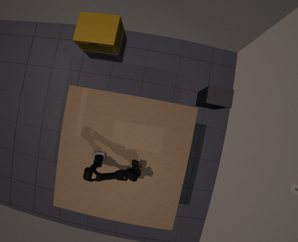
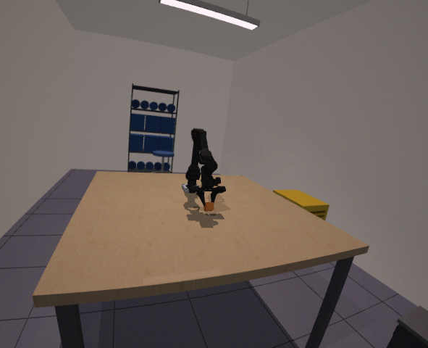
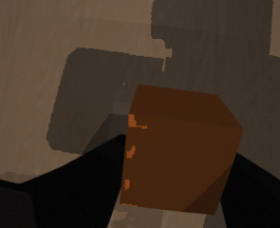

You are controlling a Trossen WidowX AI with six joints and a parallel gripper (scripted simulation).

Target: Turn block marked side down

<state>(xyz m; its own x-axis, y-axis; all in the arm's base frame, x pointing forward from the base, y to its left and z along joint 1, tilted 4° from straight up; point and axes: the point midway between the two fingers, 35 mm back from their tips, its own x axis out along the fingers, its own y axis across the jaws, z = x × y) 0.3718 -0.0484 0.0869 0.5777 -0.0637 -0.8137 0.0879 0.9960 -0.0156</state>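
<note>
The table (image 1: pixel 104 109) (image 2: pixel 169 239) has a pale tan wood-grain top. Relative to it, the block (image 1: pixel 140 168) (image 2: pixel 208 206) (image 3: pixel 182 152) above is orange, the arm (image 1: pixel 108 176) (image 2: pixel 206 155) over it black, the floor tiles (image 1: pixel 37 78) (image 2: pixel 30 225) beneath grey-purple with dark grid lines, the cabinet (image 1: pixel 98 28) (image 2: pixel 300 198) beside it yellow-topped.

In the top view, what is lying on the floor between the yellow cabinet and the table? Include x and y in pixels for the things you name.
Nothing stands there: in the top view, only floor tiles with faint shadow show between the yellow cabinet (image 1: pixel 98 27) and the table (image 1: pixel 104 112).
</note>
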